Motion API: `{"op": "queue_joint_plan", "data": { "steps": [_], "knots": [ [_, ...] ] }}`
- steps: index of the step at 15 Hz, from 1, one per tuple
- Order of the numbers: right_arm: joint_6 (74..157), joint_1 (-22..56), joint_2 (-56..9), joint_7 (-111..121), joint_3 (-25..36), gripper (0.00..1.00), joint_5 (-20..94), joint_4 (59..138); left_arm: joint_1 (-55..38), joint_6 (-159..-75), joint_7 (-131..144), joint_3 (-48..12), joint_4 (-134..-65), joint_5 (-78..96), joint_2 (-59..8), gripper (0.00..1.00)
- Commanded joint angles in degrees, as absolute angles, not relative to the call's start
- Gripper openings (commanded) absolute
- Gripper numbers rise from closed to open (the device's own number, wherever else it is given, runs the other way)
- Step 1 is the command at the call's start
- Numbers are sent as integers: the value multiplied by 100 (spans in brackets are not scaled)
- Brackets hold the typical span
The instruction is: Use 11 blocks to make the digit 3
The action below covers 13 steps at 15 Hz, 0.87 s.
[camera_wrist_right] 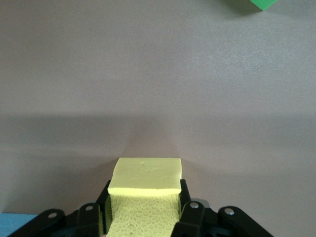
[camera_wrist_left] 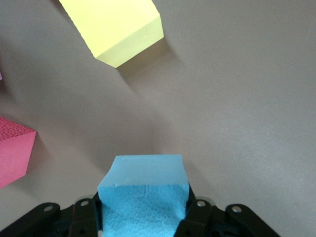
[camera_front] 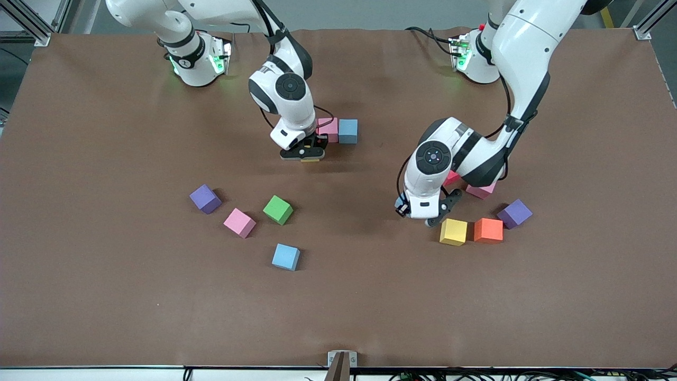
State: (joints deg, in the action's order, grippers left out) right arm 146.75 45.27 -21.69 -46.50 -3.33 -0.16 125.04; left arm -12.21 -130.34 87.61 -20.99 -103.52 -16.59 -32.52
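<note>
On the brown table (camera_front: 106, 296), I work with two arms amid scattered foam cubes. Toward my right arm's end lie a purple cube (camera_front: 204, 199), a pink cube (camera_front: 239, 223), a green cube (camera_front: 278, 209) and, nearest the front camera, a light blue cube (camera_front: 286, 257). My right gripper (camera_front: 310, 153) is clenched on a yellow cube (camera_wrist_right: 146, 183), low at the table just beside a pink cube (camera_front: 329, 128) and a light blue cube (camera_front: 348, 130) that sit touching side by side near the table's middle. Toward my left arm's end, my left gripper (camera_front: 419, 214) is clamped around a light blue cube (camera_wrist_left: 143, 192), held just above the table surface. Just beside it rests a second yellow cube (camera_front: 454, 232), touching or nearly touching an orange cube (camera_front: 488, 230), with another purple cube (camera_front: 514, 213) close by. A red cube (camera_front: 451, 178) and a pink cube (camera_front: 480, 191) peek out from under my left arm.
</note>
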Motion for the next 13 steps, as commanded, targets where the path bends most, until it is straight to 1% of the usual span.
{"op": "queue_joint_plan", "data": {
  "steps": [1, 13],
  "knots": [
    [14783, 4526, -2136, -4597, -431, 5, 141, 12709, -1239, -12946, 8745, -2109, -10283, -1564, -3261, 44],
    [14889, 4526, -2153, -4605, -431, 5, 149, 12709, -1239, -12946, 8710, -2109, -10283, -1564, -3261, 44]
  ]
}}
